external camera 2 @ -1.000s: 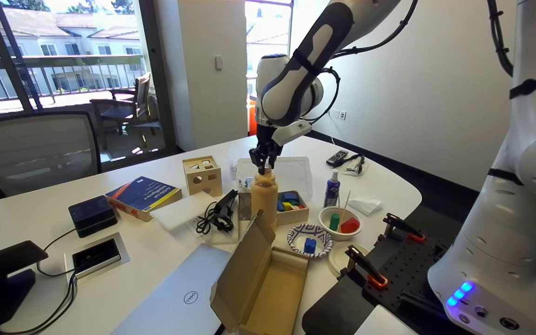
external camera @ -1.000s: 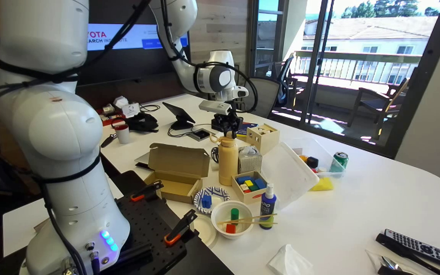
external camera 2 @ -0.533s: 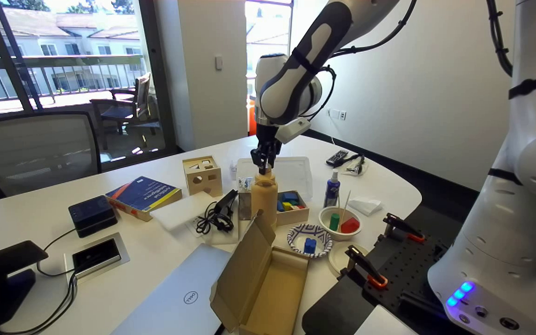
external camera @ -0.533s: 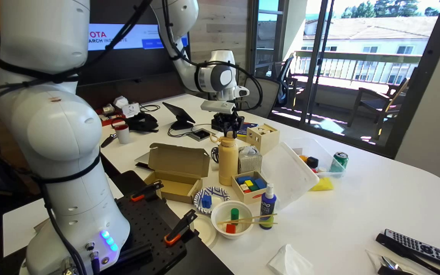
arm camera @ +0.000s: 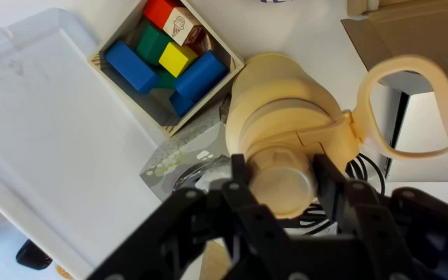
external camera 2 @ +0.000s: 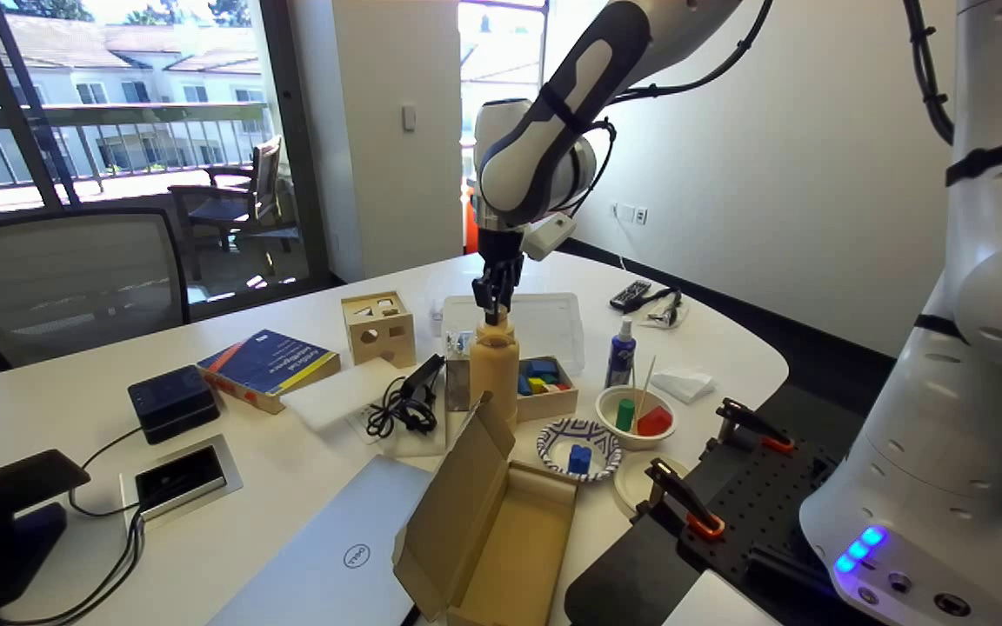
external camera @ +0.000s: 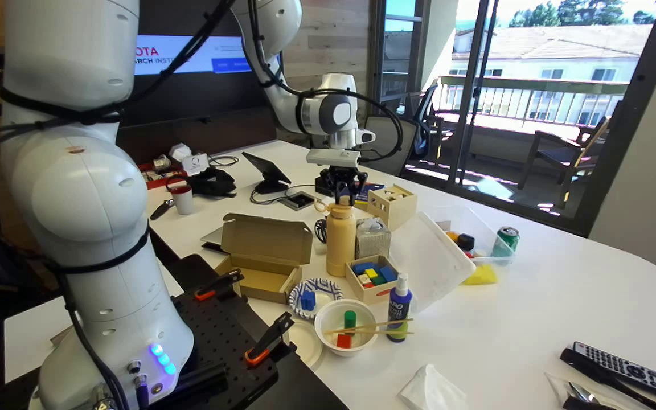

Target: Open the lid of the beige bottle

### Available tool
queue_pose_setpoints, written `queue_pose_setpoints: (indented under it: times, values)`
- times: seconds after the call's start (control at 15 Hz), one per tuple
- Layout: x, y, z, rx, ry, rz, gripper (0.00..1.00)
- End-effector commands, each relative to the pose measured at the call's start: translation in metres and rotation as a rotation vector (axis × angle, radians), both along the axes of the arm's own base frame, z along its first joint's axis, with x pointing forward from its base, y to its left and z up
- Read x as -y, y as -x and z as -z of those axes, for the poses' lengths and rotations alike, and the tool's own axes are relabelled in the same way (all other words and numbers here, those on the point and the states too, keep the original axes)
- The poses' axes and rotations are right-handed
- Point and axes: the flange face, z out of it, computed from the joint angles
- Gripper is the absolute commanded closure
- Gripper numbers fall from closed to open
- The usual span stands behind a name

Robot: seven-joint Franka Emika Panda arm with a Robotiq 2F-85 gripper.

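Note:
The beige bottle stands upright on the table in both exterior views. In the wrist view its body and its carry loop, which sticks out to the side, show from above. The small round beige lid tops the neck, also seen in an exterior view. My gripper points down over the bottle, one finger on each side of the lid, and appears shut on it. The fingers hide parts of the lid's sides. The lid sits on the neck.
A box of coloured blocks and a grey patterned box stand close beside the bottle. An open cardboard box, a translucent lid, a spray bottle, a bowl and a laptop lie around.
My wrist has turned about the vertical, and the arm has shifted slightly right in an exterior view. The gripper stays at the lid. The bottle's top has shifted very slightly.

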Motion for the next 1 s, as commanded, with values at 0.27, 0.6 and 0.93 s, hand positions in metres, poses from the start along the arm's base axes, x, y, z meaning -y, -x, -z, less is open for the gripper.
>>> queue_pose_setpoints:
  times: [0.27,0.6,0.93]
  values:
    - [0.002,-0.010,0.018,-0.102,0.008,-0.153,0.79]
    - [0.003,-0.013,0.019,-0.135,0.005,-0.240,0.79]
    - [0.005,-0.019,0.020,-0.160,-0.009,-0.314,0.79]
